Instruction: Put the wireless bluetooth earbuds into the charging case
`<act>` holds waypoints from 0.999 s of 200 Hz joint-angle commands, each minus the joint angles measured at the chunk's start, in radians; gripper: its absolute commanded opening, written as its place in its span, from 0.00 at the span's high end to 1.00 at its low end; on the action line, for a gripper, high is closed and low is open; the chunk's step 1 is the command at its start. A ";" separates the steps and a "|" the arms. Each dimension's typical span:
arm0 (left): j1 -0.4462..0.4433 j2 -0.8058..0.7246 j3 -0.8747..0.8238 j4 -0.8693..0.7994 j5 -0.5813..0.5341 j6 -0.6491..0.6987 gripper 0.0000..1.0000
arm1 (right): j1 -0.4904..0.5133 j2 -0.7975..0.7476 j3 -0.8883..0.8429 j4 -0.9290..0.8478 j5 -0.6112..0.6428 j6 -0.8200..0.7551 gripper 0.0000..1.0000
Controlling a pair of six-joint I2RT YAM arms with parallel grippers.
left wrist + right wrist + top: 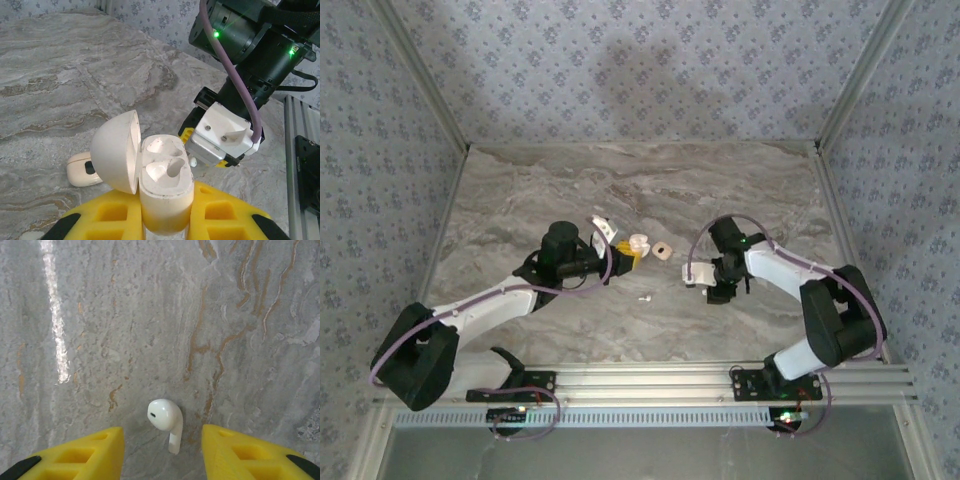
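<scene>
The left claw [165, 222] is clamped on the open charging case [165, 172], its lid [116, 150] tipped back. The right claw [161, 440] hangs over the marble table [150, 315], yellow fingers [75, 455] apart, with one white earbud [164, 417] lying on the table between them, touching neither

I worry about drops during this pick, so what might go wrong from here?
1. The earbud lies flat on the slick marble table between the spread fingers of the right gripper; small and rounded, it may squirt out when squeezed.
2. The charging case, clamped by the left gripper, has narrow empty sockets beside its open lid; a tilted stem could miss or jam.
</scene>
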 commanded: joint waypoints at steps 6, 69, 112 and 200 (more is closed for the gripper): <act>0.006 -0.030 -0.001 0.024 -0.005 -0.005 0.83 | -0.003 0.031 0.044 -0.016 -0.024 -0.030 0.54; 0.013 -0.041 -0.009 0.016 -0.008 -0.002 0.83 | 0.002 0.091 0.088 -0.044 -0.042 -0.017 0.59; 0.018 -0.050 -0.017 0.015 -0.011 -0.003 0.83 | 0.007 0.118 0.101 -0.073 -0.028 -0.019 0.59; 0.021 -0.054 -0.023 0.011 -0.011 -0.001 0.83 | 0.010 0.134 0.100 -0.085 -0.023 -0.007 0.70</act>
